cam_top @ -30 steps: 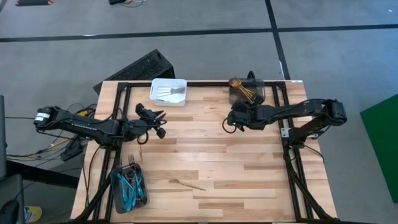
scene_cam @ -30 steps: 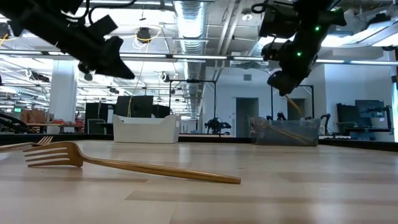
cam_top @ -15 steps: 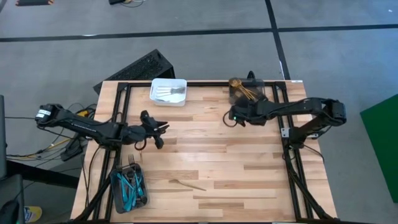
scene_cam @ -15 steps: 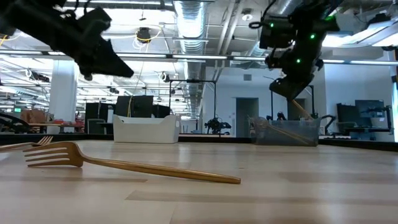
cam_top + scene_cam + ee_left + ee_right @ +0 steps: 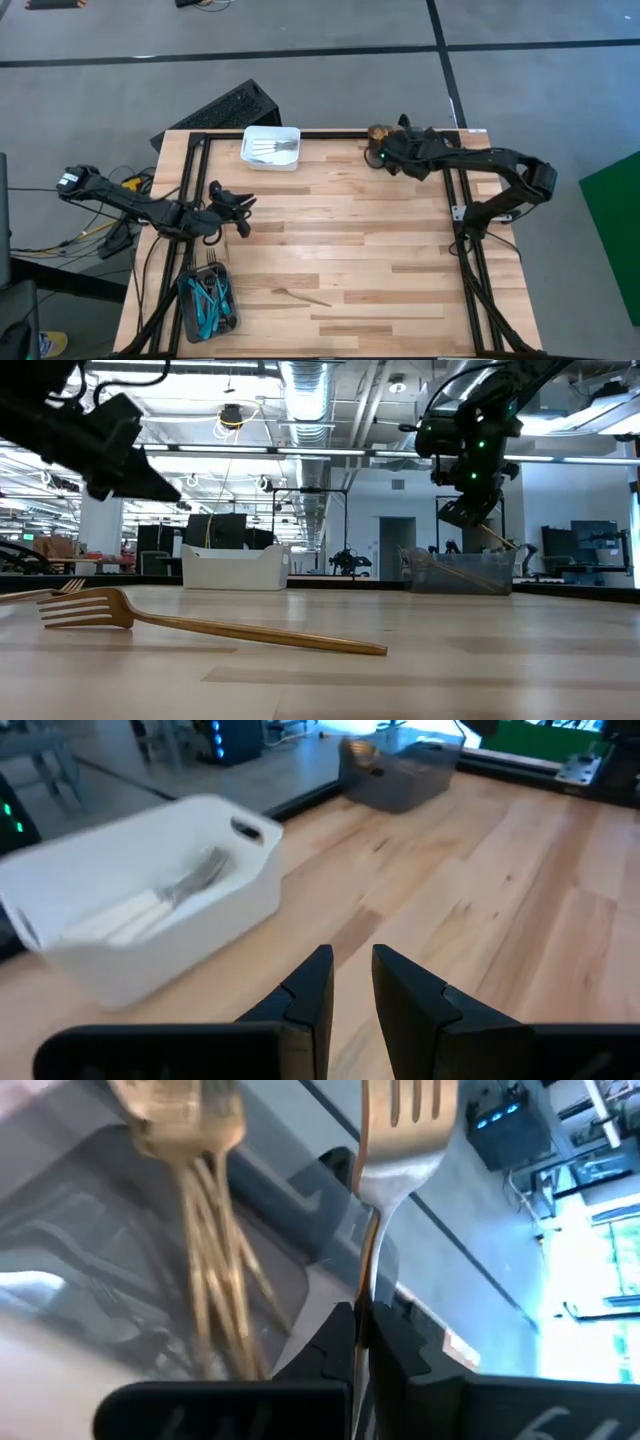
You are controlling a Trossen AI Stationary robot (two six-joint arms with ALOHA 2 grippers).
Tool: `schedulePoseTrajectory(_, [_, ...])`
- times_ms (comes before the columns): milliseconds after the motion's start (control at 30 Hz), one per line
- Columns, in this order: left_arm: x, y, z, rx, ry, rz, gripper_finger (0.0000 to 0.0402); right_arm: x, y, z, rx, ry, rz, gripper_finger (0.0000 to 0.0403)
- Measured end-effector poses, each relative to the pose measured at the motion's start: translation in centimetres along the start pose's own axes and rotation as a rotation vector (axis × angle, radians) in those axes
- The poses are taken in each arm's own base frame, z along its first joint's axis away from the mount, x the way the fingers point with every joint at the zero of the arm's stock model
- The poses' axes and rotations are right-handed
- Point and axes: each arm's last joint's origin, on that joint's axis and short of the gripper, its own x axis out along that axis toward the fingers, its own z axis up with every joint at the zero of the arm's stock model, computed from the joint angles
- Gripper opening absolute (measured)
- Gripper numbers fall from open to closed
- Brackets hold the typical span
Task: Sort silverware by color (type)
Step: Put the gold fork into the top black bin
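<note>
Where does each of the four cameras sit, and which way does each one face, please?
High view: overhead, straight down on the wooden table; both arms show, left pincer, right pincer.
Low view: at tabletop height, level across a gold metal fork lying near; arms enter from above.
Left wrist view: past the narrowly parted left pincer toward the white plastic bin.
Right wrist view: past the right pincer shut on a gold fork, over the dark grey bin.
Shared: the white bin shows in high, low and left wrist views.
</note>
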Motion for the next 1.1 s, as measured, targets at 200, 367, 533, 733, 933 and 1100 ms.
schedulePoseTrajectory(200, [0.0,0.6,-1.3,-0.075,0.044,0.001,0.0061,1.9,0.2,0.9,-0.092,-0.005,0.001,0.0025])
schedulePoseTrajectory(367, [0.0,0.6,-1.3,-0.073,0.038,0.015,0.0061,3.0,1.6,1.0,-0.16,0.01,0.039,0.0024])
schedulePoseTrajectory(533, [0.0,0.8,-1.2,-0.062,0.006,0.067,0.0061,4.3,2.5,0.9,-0.169,0.036,0.031,0.0024])
schedulePoseTrajectory(733, [0.0,0.7,-1.4,-0.058,0.028,0.045,0.0061,5.4,3.0,0.8,-0.161,0.053,0.026,0.0024])
schedulePoseTrajectory(933, [0.0,0.8,-1.4,-0.054,0.024,0.058,0.0061,4.9,2.6,1.2,-0.165,0.022,0.023,0.0024])
schedulePoseTrajectory(1100, [0.0,0.9,-1.3,-0.046,-0.007,0.108,0.0061,4.3,1.9,1.8,-0.174,-0.027,0.017,0.0024])
